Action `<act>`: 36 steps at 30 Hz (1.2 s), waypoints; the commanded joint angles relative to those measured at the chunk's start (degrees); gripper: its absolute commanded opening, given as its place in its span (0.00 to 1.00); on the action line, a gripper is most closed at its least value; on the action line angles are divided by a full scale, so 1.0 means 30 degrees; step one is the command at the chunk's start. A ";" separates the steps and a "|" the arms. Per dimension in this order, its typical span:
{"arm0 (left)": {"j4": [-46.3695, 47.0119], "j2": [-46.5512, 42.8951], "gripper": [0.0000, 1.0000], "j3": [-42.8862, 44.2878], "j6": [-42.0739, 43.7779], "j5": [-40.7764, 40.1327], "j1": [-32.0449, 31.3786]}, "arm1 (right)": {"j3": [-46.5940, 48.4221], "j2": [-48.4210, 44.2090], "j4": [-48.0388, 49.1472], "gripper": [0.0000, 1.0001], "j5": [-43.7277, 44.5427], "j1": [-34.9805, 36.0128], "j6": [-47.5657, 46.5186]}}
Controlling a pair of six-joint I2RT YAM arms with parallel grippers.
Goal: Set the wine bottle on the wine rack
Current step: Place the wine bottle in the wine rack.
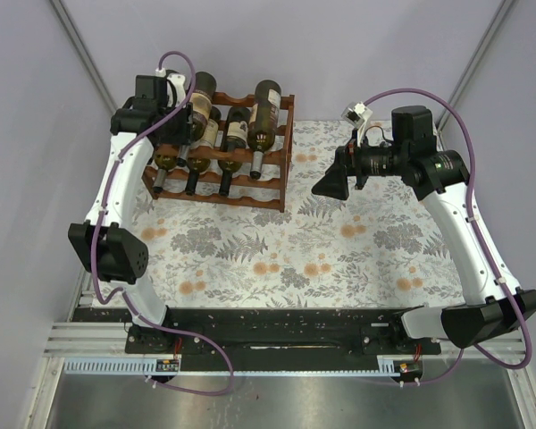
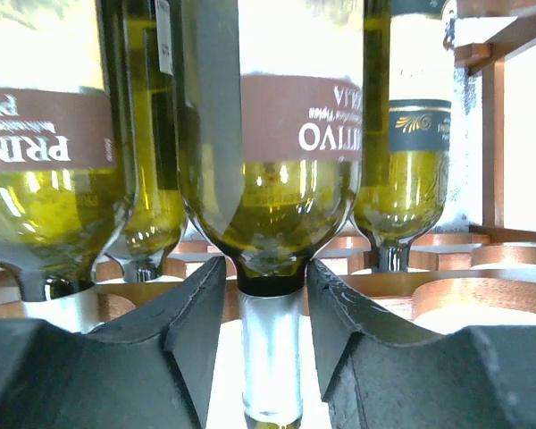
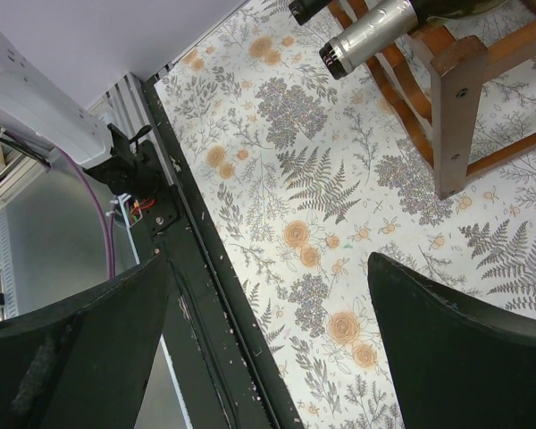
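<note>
In the left wrist view, a green wine bottle (image 2: 268, 179) with a brown label lies on the reddish-brown wine rack (image 2: 482, 295), its silver-capped neck (image 2: 270, 357) pointing at the camera. My left gripper (image 2: 266, 268) straddles that neck just below the shoulder. It is open a little, with a thin gap on each side. Other bottles lie to either side. From above, the left gripper (image 1: 180, 134) hovers over the left end of the wine rack (image 1: 250, 198). My right gripper (image 1: 329, 186) hangs open and empty right of the rack.
Several bottles fill the rack's tiers, necks pointing to the near side (image 1: 259, 161). The floral tablecloth (image 1: 295, 250) covers the table. The right wrist view shows a rack post (image 3: 451, 116), a silver bottle neck (image 3: 366, 36) and the black front rail (image 3: 205, 295).
</note>
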 commanded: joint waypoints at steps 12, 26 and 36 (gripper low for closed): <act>0.1338 -0.0667 0.49 0.0822 0.0018 0.0179 -0.0007 | -0.0216 -0.0505 0.0622 0.99 -0.0385 -0.0092 -0.0218; 0.1426 -0.4532 0.69 0.0090 0.1453 0.0997 -0.0007 | -0.1327 -0.1266 0.1645 1.00 0.2890 -0.0121 -0.0249; 0.4792 -0.9248 0.95 -0.4358 -0.0299 0.3663 0.0022 | -0.2177 -0.1617 0.3607 0.99 0.9862 -0.0121 0.1657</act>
